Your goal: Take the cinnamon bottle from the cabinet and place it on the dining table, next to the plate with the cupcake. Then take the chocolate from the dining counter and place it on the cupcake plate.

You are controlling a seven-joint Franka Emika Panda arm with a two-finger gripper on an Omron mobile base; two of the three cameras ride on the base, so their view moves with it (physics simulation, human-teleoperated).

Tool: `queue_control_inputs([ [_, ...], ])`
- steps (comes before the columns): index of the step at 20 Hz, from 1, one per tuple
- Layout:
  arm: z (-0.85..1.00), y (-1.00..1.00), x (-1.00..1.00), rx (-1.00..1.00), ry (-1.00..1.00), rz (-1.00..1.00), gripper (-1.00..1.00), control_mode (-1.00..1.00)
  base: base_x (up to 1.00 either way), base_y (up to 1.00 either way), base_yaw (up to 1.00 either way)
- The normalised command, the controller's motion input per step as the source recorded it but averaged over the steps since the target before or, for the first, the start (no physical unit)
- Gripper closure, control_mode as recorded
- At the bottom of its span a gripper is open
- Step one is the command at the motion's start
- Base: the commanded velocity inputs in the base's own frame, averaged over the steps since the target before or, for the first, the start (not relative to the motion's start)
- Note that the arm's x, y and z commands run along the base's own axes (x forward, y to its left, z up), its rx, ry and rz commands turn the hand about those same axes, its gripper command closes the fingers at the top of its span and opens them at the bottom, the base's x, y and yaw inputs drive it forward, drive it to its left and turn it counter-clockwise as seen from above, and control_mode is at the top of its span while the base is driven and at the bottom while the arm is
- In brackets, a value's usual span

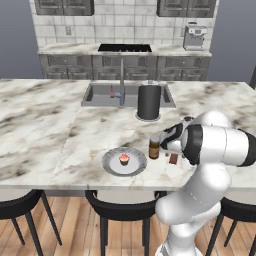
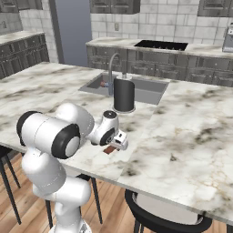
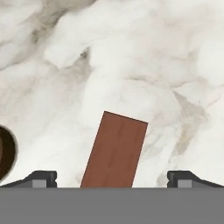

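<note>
A rendered home kitchen: a marble-topped island holds a sunken sink with a tall faucet. Behind it, dark cabinets line a tiled wall, with a black cooktop and coffee machine. Dark stools stand on wood flooring

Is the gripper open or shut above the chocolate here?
Open: in the hand view, the gripper fingertips sit far apart, chocolate lying flat on the counter between them, untouched.

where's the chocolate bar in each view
Left base view: chocolate right of centre, beside the cinnamon bottle, partly behind the arm.
Right base view: chocolate left of centre, just under the hand.
Hand view: chocolate bottom centre, between the fingertips.
Shared landmark: the marble counter.
</note>
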Motion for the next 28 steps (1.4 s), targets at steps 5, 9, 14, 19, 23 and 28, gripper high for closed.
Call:
queue_control_inputs([
  [5,-0.26,0.0,0.22,0.0,0.05,0.0,-1.0,-1.0,0.0,0.0,0.0],
  [9,-0.22,0.0,0.11,0.0,0.14,0.0,-1.0,-1.0,0.0,0.0,0.0],
  [14,-0.27,-0.01,0.01,0.0,0.14,0.0,-1.0,-1.0,0.0,0.0,0.0],
  [19,-0.38,0.0,-0.02,0.0,0.11,0.0,-1.0,-1.0,0.0,0.0,0.0],
  [23,-0.48,0.0,-0.1,0.0,0.01,0.0,-1.0,-1.0,0.0,0.0,0.0],
  [28,-0.62,0.0,-0.18,0.0,0.0,0.0,1.0,-1.0,0.0,0.0,0.0],
])
